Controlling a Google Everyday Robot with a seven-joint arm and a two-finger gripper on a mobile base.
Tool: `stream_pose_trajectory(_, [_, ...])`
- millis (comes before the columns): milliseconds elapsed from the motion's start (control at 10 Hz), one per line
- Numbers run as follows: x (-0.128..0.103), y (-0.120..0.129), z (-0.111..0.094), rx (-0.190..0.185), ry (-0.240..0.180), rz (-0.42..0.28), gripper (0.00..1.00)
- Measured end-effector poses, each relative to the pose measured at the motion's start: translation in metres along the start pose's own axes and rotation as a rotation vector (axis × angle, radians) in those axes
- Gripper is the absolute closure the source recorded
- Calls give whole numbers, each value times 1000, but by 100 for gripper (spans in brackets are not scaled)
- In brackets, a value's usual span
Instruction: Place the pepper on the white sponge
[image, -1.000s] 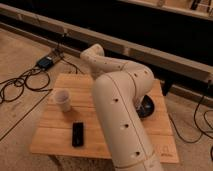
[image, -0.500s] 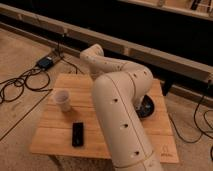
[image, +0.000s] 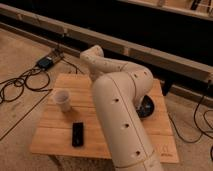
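Neither the pepper nor the white sponge can be seen — the arm (image: 120, 115) covers the table's (image: 55, 135) middle and right. The gripper is hidden behind it too, so its bearing from the pepper cannot be judged.

Dim, warm light (blurred throughout) leaves the background nearly black; the pincer is out of sight.
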Motion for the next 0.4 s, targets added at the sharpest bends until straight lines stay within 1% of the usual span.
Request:
stream_pose_trajectory(200, [1, -1, 1, -6, 3, 18, 20])
stream_pose_trajectory(400, [1, 0, 1, -7, 3, 19, 20])
